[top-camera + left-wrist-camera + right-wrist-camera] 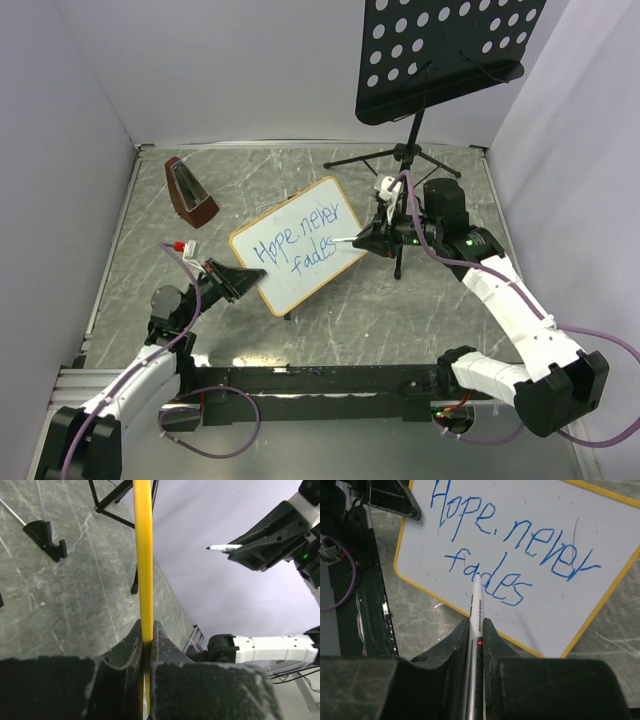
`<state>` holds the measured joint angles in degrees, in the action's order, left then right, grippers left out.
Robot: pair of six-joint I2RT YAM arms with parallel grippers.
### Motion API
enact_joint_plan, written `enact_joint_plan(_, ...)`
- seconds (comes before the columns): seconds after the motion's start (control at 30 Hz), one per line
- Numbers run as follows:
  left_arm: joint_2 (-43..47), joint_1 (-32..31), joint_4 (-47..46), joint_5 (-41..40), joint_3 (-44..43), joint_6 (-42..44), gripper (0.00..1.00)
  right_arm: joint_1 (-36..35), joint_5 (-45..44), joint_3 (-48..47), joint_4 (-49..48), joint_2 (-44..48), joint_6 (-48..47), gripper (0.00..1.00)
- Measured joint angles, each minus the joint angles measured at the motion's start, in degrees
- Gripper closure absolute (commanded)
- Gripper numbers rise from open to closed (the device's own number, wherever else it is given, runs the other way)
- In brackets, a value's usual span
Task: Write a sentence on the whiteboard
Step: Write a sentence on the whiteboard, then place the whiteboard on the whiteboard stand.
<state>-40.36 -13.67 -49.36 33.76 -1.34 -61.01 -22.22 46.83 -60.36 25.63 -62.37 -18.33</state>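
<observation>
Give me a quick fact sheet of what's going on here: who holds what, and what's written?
board: whiteboard, yellow-framed, face tilted up
writing: sentence "Hope never fades", blue, two lines
left end effector: clamped on the whiteboard's edge
right end effector: clamped on a marker, tip pointed at "fades"
tip contact: looks off the surface in the left wrist view
also there: brown metronome, black perforated stand
</observation>
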Motion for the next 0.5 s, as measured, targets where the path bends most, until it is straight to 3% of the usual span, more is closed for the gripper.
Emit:
enact_joint_plan(0.33,-0.5,0.0,3.8,0.0,-0.4,6.4,0.99,4.3,3.9,3.4,-2.5,1.9,1.8,1.00)
enact_joint_plan(0.5,-4.4,0.0,9.5,0.7,-7.8,13.8,0.99,5.5,5.9,4.2,-2.9,3.3,2.3,1.00)
